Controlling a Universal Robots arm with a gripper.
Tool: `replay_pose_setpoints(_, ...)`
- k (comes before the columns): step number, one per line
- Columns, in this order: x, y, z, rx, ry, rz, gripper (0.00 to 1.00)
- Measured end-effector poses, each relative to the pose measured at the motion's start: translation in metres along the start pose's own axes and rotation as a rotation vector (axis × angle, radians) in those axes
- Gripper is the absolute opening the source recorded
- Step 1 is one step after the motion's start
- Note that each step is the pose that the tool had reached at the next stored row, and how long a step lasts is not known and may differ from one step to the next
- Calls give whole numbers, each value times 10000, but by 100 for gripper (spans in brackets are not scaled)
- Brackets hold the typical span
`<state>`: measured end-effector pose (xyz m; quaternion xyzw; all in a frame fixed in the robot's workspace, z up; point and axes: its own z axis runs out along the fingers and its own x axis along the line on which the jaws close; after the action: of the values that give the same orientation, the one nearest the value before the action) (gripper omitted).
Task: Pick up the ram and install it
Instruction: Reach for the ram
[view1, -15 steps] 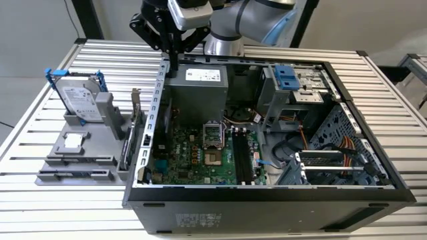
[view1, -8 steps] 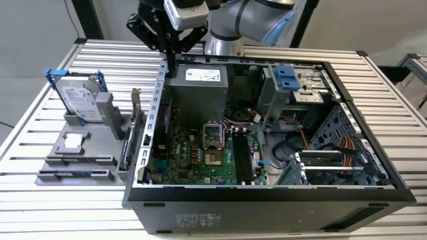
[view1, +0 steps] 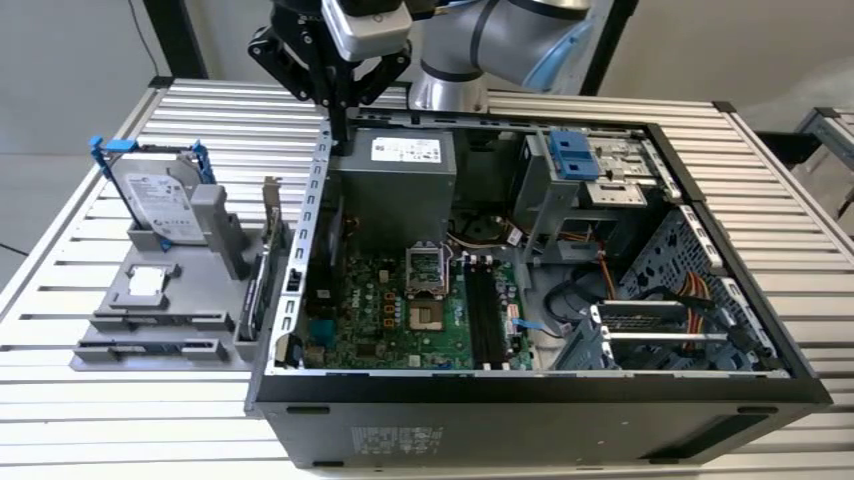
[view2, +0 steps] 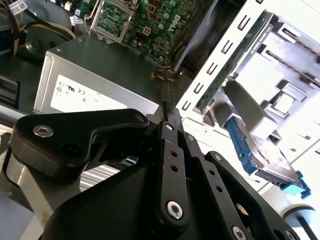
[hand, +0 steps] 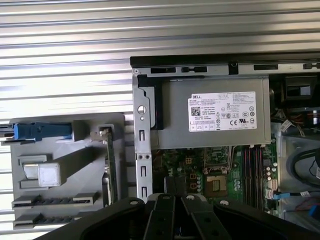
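Two long slots at the six o'clock end of the grey holder (view1: 200, 285) (hand: 75, 155) each carry a thin dark strip. The strip in the slot nearer the holder's middle looks like the ram (view1: 155, 321) (hand: 55, 201), though it is seen edge-on and I cannot be sure. In the exterior view the holder lies on the slatted surface (view1: 80, 400) at nine o'clock from the open computer case (view1: 534, 385).

The holder also carries a hard drive (view1: 160, 205) standing upright in a blue bracket at its twelve o'clock end. A small square chip (view1: 150, 283) (hand: 49, 174) sits near its middle. An expansion card (view1: 274, 250) (hand: 110, 165) stands on edge along the three o'clock side, just beside the case wall.

The gripper (view1: 338, 135) (view2: 169, 111) (hand: 175, 187) hangs above the case's eleven o'clock corner, over the wall next to the grey power supply (view1: 394, 190) (hand: 210, 112). Its fingers point down and are pressed together. It is well apart from the holder.

Inside the case, the green motherboard (view1: 387, 310) lies at six o'clock from the power supply. Its black memory slots (view1: 483, 315) (hand: 252, 170) run along its three o'clock edge.
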<state>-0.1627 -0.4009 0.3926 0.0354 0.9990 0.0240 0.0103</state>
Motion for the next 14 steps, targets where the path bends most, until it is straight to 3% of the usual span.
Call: replay_pose_setpoints(14, 30, -4, -1, -1, 0, 0, 0)
